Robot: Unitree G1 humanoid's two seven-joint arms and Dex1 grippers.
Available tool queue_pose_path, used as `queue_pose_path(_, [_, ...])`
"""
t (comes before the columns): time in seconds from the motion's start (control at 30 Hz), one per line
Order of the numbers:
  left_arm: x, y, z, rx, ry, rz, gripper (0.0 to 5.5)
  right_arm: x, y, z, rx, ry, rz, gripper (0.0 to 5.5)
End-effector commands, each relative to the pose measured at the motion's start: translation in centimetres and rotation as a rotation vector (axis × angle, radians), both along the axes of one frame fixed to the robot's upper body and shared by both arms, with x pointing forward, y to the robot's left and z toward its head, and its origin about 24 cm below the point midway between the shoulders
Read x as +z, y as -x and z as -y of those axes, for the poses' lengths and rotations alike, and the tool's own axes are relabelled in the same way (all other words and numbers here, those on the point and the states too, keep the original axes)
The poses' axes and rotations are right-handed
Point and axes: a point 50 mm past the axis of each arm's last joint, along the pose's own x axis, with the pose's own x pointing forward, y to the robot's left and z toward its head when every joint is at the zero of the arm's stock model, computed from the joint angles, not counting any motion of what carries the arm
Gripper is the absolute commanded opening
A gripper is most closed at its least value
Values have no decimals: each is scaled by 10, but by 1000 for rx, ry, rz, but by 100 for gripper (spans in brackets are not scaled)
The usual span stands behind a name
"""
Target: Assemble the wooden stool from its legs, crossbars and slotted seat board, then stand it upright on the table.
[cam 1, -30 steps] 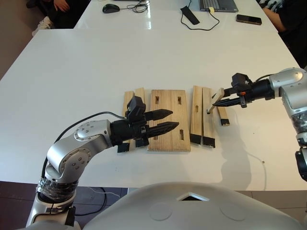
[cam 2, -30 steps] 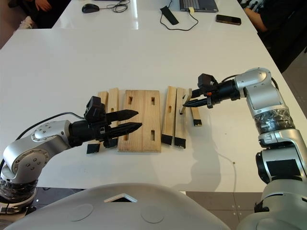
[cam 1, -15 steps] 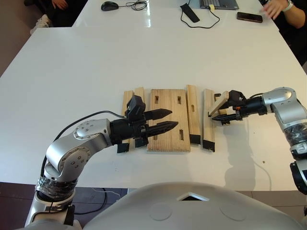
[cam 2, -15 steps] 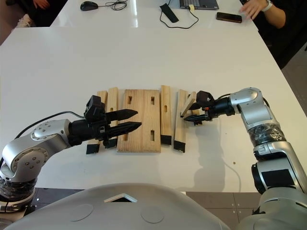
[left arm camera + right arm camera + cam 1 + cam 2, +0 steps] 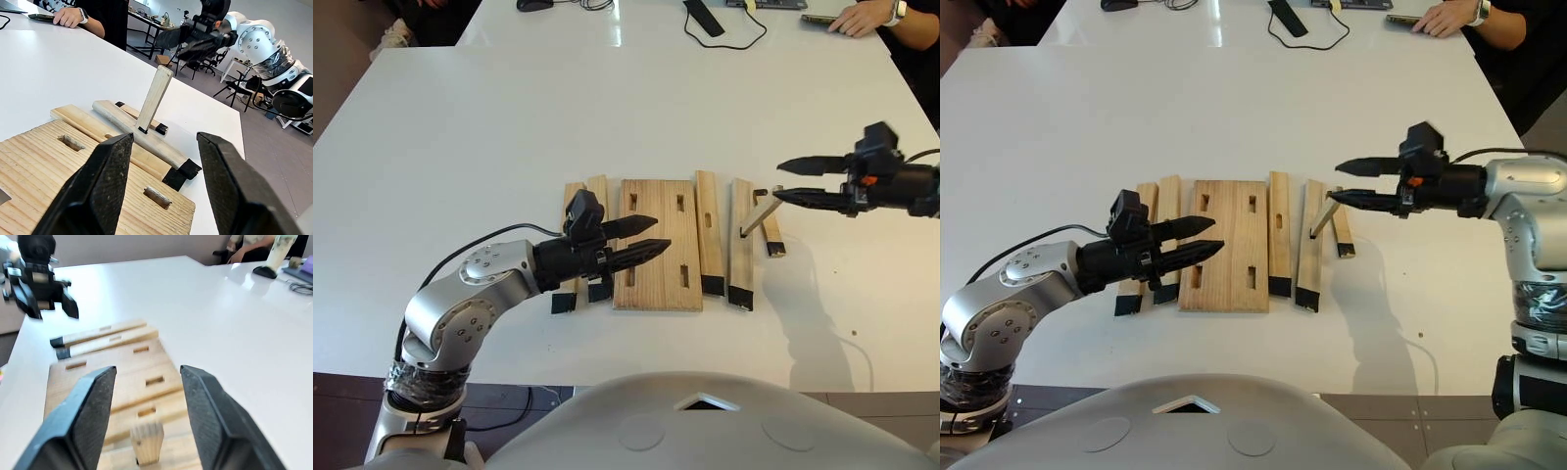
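Pale wood lies flat on the white table [image 5: 509,127]: the seat board [image 5: 680,235] sits mid-table, and one crossbar [image 5: 759,213] leans at a tilt with its foot in the outer right leg [image 5: 741,264]. The right gripper [image 5: 779,180] hovers by the crossbar's top, jaws spread wide and empty; the left gripper [image 5: 660,233] hangs over the board's left half, open too, gripping nothing. Danger here, I'd say: that crossbar looks barely seated; a closing finger clipping it sideways could lever it out or skid the loose leg.
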Motion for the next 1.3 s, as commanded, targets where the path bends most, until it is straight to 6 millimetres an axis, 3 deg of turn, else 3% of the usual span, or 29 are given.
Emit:
queue_pose_path(0.03, [1,-5,-2,10,-14,9,239,20,-8,-24,-89,-217,116,241])
queue_pose_path(0.23, [2,-9,-2,-5,-18,12,239,-9,-11,-54,-200,-275,105,241])
queue_pose_path(0.5, [0,-15,-8,10,-43,0,239,24,-8,-48,-227,-392,181,241])
queue_pose_path(0.57, [-1,-17,-7,11,-51,0,239,19,-6,-49,-233,-384,174,241])
queue_pose_path(0.67, [0,-19,-7,7,-55,0,239,-28,0,-59,-260,-323,45,241])
queue_pose_path(0.77, [-1,-20,-6,6,-63,-5,239,-92,12,-70,-306,-247,-99,241])
queue_pose_path(0.83, [-2,-20,-5,3,-67,-8,239,-114,18,-70,-341,-243,-139,241])
queue_pose_path(0.9, [0,-21,-5,-10,-69,-10,239,-108,20,-68,-363,-281,-106,241])
queue_pose_path(1.07, [-1,-20,-8,11,-68,-14,239,-35,12,-66,-322,-423,92,241])
queue_pose_path(1.2, [-1,-19,-7,30,-53,-15,239,21,24,-70,-255,-453,235,241])
queue_pose_path(1.27, [-3,-16,-9,51,-51,-18,239,20,40,-80,-148,-424,161,241])
queue_pose_path(1.3, [-4,-15,-10,60,-53,-19,239,5,50,-85,-101,-326,111,241])
